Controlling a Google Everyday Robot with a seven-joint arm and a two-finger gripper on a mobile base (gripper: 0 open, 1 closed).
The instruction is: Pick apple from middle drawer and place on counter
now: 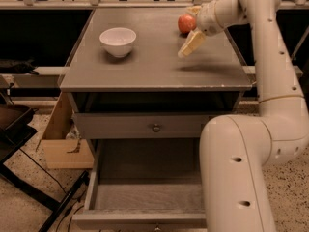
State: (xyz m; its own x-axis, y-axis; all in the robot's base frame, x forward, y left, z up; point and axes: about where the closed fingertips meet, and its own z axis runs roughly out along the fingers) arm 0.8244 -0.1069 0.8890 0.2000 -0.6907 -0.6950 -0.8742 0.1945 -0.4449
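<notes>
The apple (185, 23), red with a yellow blush, rests on the counter (154, 64) near its far right corner. My gripper (192, 27) is open right beside the apple: one pale finger (191, 44) hangs in front of and below it, and the other shows just above it. The fingers stand wide apart and do not clamp the apple. The middle drawer (145, 197) is pulled out at the bottom of the view. Its pale floor is bare, and my arm hides its right part.
A white bowl (118, 41) stands on the counter's left half. A closed grey drawer front with a round knob (156, 127) sits under the counter. A cardboard box (60, 144) and black stand legs (29, 187) lie on the floor at left. My arm's bulky lower link (241, 178) stands at right.
</notes>
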